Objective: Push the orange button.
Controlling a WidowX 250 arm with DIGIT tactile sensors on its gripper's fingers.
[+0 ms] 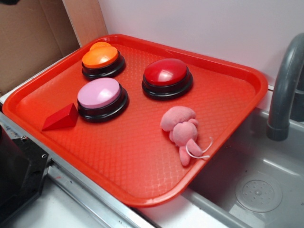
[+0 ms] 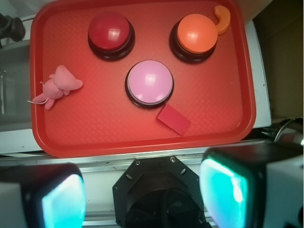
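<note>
We are hovering well back from the tray, with the gripper spread wide and empty. The orange button is sitting at one o'clock, beside the pink button. We should probably be closing the fingers first, then pressing its centre straight down.

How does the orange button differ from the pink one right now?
The orange button has an orange dome; the pink button has a pink one. Orange sits in the tray's far corner beside a small orange curved piece; pink sits mid-tray beside a red wedge. Both have black round bases.
</note>
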